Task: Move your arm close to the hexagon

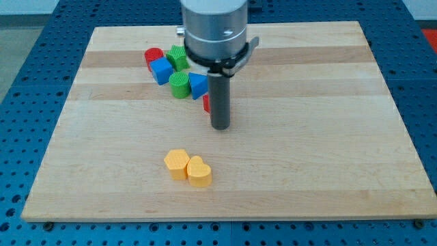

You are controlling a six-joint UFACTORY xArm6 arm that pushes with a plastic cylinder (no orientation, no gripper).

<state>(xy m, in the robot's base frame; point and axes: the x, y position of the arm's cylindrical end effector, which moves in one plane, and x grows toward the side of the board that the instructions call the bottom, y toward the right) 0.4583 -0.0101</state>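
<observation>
Board (328,171): wooden, on a blue pegboard. Cluster near the view's top: red block (153,56), blue block (162,70), green block (177,56), green cylinder (179,85), blue block (198,85), a red block (206,103) half hidden behind the rod.

My tip (220,127): bare rod, no pincer, nothing held; just below that cluster.

Yellow hexagon (177,163): towards the view's bottom, touching a yellow heart (199,171).

Advice: slide down-left over open board, stopping short so neither yellow piece is nudged.

A lab bench — wooden board (328,171) on a blue perforated table (41,61) (robot rig above)
</observation>
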